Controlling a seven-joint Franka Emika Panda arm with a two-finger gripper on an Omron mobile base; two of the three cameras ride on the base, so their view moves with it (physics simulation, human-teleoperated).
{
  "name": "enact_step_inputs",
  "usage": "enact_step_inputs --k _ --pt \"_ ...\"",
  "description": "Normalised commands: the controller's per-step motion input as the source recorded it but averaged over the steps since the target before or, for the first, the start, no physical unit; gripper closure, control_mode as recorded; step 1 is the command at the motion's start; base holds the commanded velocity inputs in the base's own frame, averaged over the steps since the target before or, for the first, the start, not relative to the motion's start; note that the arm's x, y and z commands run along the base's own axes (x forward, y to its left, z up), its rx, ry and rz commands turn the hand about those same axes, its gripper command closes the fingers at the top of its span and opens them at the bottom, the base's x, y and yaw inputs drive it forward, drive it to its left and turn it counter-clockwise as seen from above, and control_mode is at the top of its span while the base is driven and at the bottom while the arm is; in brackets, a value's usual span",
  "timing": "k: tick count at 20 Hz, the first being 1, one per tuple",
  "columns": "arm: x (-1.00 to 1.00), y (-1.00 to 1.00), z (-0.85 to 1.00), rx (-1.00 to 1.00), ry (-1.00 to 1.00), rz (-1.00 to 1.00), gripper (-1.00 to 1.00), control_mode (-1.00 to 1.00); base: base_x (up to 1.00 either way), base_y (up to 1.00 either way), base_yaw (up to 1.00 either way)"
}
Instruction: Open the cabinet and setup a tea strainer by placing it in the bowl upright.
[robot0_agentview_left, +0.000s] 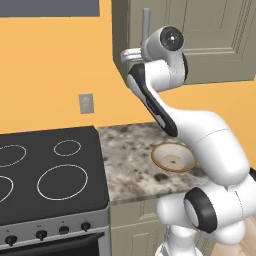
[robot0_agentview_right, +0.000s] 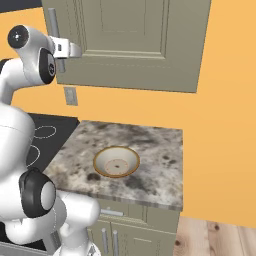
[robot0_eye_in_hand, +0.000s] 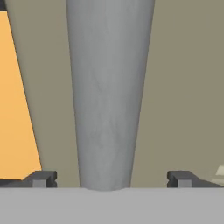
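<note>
An orange wall backs the kitchen and carries a small grey socket plate. A black stove with white burner rings and dark knobs stands touching a speckled stone worktop over grey-green lower cupboards. The floor is pale wood.

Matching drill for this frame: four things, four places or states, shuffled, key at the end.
Things:
1. cabinet
2. bowl
3. gripper
4. stove

Places or states:
A. on the marbled counter, nothing in it
B. open, one fingertip on each side of the silver bar handle
C. door shut, mounted on the orange wall
D. left of the counter, black top with white burner rings

Pairs: 1-C, 2-A, 3-B, 4-D
</note>
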Motion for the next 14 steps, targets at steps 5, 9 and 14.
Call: enact_step_inputs --k 5,9,14 --pt "0.36 0.01 0.0 0.0 0.0 0.0 1.0 -1.0 0.0 0.0 0.0" --pt "0.15 0.01 0.0 0.0 0.0 0.0 1.0 -1.0 0.0 0.0 0.0" --pt "0.03 0.02 0.0 0.0 0.0 0.0 1.0 -1.0 0.0 0.0 0.0"
